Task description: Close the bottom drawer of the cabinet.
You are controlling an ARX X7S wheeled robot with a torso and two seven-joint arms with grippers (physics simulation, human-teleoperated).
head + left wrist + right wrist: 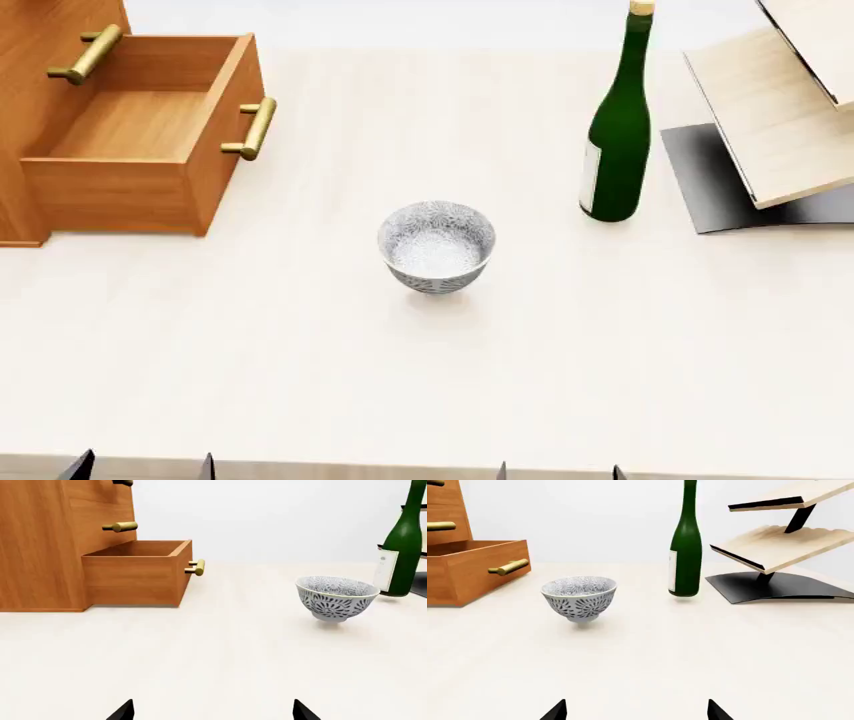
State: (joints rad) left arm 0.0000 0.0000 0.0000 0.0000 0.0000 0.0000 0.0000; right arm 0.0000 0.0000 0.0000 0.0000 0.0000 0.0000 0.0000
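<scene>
The left gripper (213, 711) is seen spread wide with nothing between its dark fingertips, and the right gripper (636, 710) likewise, both held low at the near edge of the pale tabletop (561, 360). Ahead and to the left of the left gripper, the shallow orange-brown wooden bottom drawer (134, 130) with its brass bar handle (254, 128) is pulled well out of the boxy wood-grain cabinet (40, 545). Bare table lies between, so a clear push path is judged available. The patterned white bowl (437, 245) and dark green glass bottle (617, 130) stand off to the right.
</scene>
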